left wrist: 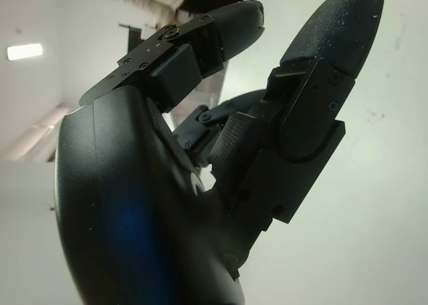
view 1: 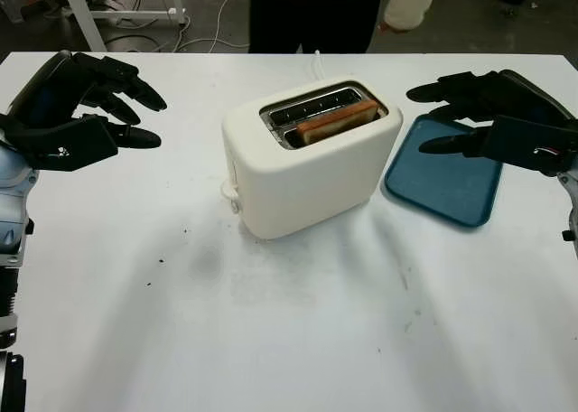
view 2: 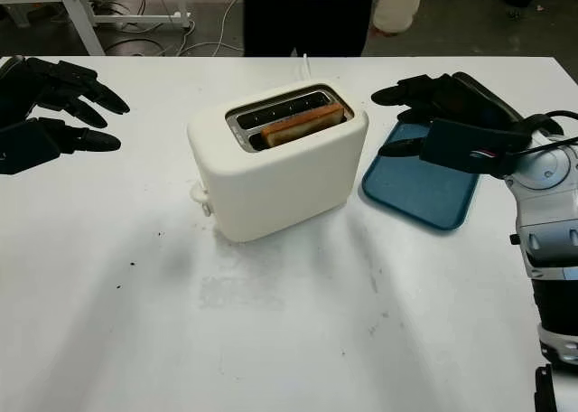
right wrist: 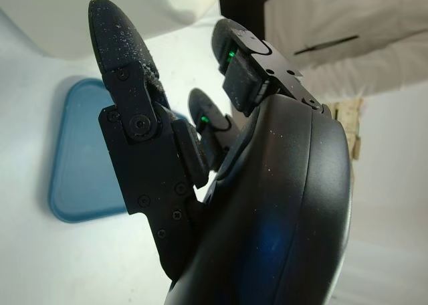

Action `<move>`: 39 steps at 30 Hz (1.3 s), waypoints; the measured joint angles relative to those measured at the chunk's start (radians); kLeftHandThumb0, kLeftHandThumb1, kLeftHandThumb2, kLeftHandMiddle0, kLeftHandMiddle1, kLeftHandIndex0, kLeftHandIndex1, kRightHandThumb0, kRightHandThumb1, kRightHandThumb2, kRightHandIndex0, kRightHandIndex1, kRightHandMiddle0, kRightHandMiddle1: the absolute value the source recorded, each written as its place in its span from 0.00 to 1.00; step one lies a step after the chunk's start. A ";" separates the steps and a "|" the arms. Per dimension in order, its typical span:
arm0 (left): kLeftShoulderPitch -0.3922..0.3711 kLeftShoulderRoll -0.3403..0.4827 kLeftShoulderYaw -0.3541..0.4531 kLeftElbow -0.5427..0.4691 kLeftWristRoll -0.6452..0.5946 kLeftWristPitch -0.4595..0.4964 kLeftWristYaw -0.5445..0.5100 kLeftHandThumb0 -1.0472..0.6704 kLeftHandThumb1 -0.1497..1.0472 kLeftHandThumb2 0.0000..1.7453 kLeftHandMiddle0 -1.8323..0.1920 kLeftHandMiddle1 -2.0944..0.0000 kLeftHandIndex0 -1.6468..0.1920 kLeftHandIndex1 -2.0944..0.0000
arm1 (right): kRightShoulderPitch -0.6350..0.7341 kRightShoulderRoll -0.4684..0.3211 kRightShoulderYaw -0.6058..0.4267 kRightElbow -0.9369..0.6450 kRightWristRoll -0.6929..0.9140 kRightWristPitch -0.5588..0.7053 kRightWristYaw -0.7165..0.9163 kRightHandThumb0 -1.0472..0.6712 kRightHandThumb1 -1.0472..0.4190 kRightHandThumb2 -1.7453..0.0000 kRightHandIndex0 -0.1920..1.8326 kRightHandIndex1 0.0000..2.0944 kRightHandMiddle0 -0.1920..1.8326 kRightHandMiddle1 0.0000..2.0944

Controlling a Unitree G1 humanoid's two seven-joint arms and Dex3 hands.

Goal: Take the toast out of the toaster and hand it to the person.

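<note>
A cream toaster (view 1: 307,163) stands in the middle of the white table (view 1: 271,340). One browned slice of toast (view 1: 336,121) sticks up from its nearer slot; the farther slot looks bare. My left hand (view 1: 135,114) hovers open at the left, well clear of the toaster. My right hand (view 1: 433,114) is open at the right, raised over the blue tray (view 1: 447,182), its fingertips pointing toward the toaster's right end. A person (view 1: 316,14) in dark trousers stands behind the table's far edge.
The blue tray lies flat just right of the toaster. A white cord (view 1: 318,61) runs from the toaster's back toward the far edge. Bare tabletop spreads in front of the toaster. Another white table's legs (view 1: 81,10) and cables lie on the floor beyond.
</note>
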 measured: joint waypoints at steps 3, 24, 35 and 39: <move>0.000 -0.001 0.000 -0.001 0.000 -0.001 0.001 0.00 0.72 0.00 0.40 0.71 0.39 0.73 | 0.000 0.000 0.000 0.000 -0.005 0.000 -0.001 0.16 0.12 1.00 0.43 0.04 0.39 0.01; 0.000 -0.002 0.000 0.002 0.000 -0.002 0.004 0.00 0.73 0.00 0.41 0.70 0.39 0.72 | -0.084 0.002 -0.023 0.007 0.076 0.060 0.041 0.27 0.15 1.00 0.37 0.01 0.36 0.00; 0.000 -0.010 0.000 0.006 -0.003 -0.001 0.012 0.00 0.73 0.00 0.41 0.70 0.39 0.71 | -0.138 -0.004 0.017 0.018 0.050 0.067 0.063 0.26 0.17 1.00 0.39 0.02 0.36 0.01; 0.000 -0.020 0.000 0.024 -0.003 -0.015 0.026 0.00 0.72 0.00 0.40 0.69 0.39 0.71 | -0.124 -0.003 0.021 0.026 0.047 0.033 0.063 0.26 0.16 1.00 0.39 0.02 0.35 0.00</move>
